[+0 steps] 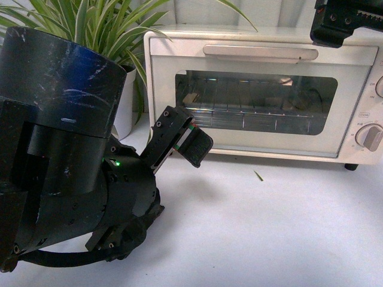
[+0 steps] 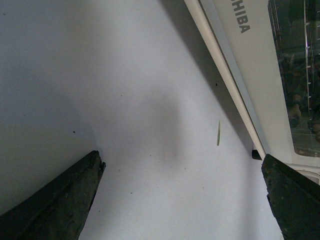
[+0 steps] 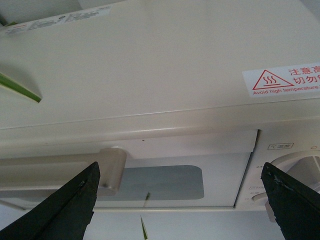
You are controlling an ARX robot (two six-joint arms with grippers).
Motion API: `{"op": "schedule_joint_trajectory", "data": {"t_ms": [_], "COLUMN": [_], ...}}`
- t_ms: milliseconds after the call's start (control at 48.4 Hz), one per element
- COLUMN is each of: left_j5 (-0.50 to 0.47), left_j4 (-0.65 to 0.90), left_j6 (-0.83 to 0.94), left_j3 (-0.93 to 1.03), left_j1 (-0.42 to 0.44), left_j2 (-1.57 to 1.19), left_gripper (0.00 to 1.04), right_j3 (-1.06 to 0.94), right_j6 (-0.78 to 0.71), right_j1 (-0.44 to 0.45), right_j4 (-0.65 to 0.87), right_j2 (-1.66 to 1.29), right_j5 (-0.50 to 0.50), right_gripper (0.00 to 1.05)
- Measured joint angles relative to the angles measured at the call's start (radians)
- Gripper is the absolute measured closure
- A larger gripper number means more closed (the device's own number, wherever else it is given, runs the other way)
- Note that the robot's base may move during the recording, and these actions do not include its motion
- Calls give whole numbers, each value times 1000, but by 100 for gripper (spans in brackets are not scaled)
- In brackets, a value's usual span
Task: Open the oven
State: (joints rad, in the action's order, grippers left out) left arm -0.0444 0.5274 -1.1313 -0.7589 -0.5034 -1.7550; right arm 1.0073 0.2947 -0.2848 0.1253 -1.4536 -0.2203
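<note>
oven [image 1: 263, 95]: upper right of frame, on table [image 1: 269, 233] | plant [image 1: 90, 24]: upper left, beside oven's left side | left gripper [image 1: 185, 140]: centre-left, before oven's lower left corner | right gripper [image 1: 347, 21]: top right corner, over oven's upper edge | leaf scrap [image 1: 258, 175]: on table, just before oven

ROBOT TEST BENCH SET UP AS A KITCHEN CORNER: A cream toaster oven [image 1: 263, 95] is sitting along the far edge of a plain white desk [image 1: 269, 239]. A spider plant [image 1: 84, 24] in a white pot [image 1: 127, 101] is spreading its leaves over the far left corner. A bulky black robot arm [image 1: 60, 149] is looming over the near left corner. A red high-temperature warning label [image 3: 282, 81] is showing on top of the appliance, and a pale wall [image 1: 281, 12] is closing off the background.
</note>
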Motion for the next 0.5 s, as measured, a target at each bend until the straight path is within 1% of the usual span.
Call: {"op": "schedule_joint_trajectory", "data": {"t_ms": [310,495], "left_j5": [3,3], "left_j4": [1,1], "left_j6": [0,0], "left_j3": [2,2], "left_j1": [3,3], "left_j2": [2,2], "left_gripper": [7,7], "right_j3": [27,43], "right_j6": [21,21], "right_j1": [-7,-6], "right_j4": [-23,-42], "right_j2": [-35,-47], "right_j5": [-31,-32], "right_gripper": [9,9]}}
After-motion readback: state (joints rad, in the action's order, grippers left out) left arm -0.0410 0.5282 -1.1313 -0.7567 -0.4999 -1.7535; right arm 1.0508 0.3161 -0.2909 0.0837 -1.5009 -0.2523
